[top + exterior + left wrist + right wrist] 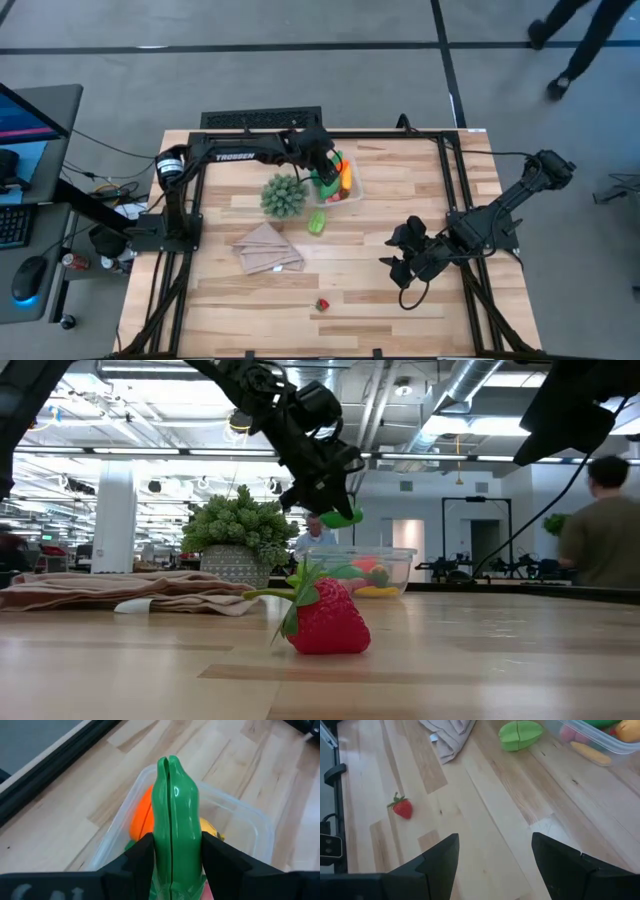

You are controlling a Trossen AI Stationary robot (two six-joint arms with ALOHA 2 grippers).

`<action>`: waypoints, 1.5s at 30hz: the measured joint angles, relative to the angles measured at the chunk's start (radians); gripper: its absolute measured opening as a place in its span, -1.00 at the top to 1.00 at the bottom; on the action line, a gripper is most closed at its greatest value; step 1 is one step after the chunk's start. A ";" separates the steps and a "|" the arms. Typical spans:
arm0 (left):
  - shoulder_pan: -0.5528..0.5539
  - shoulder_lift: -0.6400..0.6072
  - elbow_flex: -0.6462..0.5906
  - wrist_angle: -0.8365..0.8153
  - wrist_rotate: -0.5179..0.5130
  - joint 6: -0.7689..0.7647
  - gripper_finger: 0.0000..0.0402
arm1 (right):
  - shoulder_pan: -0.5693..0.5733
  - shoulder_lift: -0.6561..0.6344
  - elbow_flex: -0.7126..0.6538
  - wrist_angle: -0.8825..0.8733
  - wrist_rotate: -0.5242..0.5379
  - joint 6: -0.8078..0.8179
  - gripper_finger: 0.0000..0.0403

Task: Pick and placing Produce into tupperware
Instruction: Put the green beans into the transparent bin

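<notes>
My left gripper [325, 165] hangs over the clear tupperware [352, 192] at the table's far middle, shut on a green pod [175, 795]. In the low view the pod [342, 517] sticks out below the gripper [325, 495], above the tupperware [362, 572]. An orange carrot [141, 815] and a yellow piece [211, 828] lie inside the tupperware. A green piece [317, 222] lies on the table just in front of it. A red strawberry [322, 304] lies near the front edge. My right gripper [405, 265] waits open, right of centre. My left gripper pinches the green pod between its two fingers [142, 852], on the sides of its near part [175, 845]. The fingers slant down from the table's left and lie along the pod. Its far end sticks out past the fingertips, and it hangs clear above the tupperware.
A potted green plant [283, 195] stands left of the tupperware, and a tan folded cloth [268, 250] lies in front of it. Black frame rails [250, 120] run along the table's edges. Bare wood lies between the strawberry and my right gripper. A person walks beyond the table's far right.
</notes>
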 joint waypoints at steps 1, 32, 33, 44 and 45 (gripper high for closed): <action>0.002 0.000 0.000 0.000 0.008 0.003 0.32 | 0.000 0.000 0.000 0.000 0.000 0.001 -0.21; -0.014 0.002 -0.003 0.084 0.004 0.264 0.32 | 0.000 0.000 -0.001 0.002 0.049 0.010 -0.21; -0.014 0.002 -0.003 0.091 0.004 0.265 0.32 | 0.000 0.000 -0.001 0.001 0.051 0.009 -0.21; -0.021 0.025 -0.003 0.131 0.006 0.258 0.32 | 0.000 0.000 -0.001 0.002 0.075 0.002 -0.21; -0.023 0.033 -0.005 0.115 0.010 0.249 0.32 | 0.000 0.000 -0.001 0.001 0.075 0.003 -0.21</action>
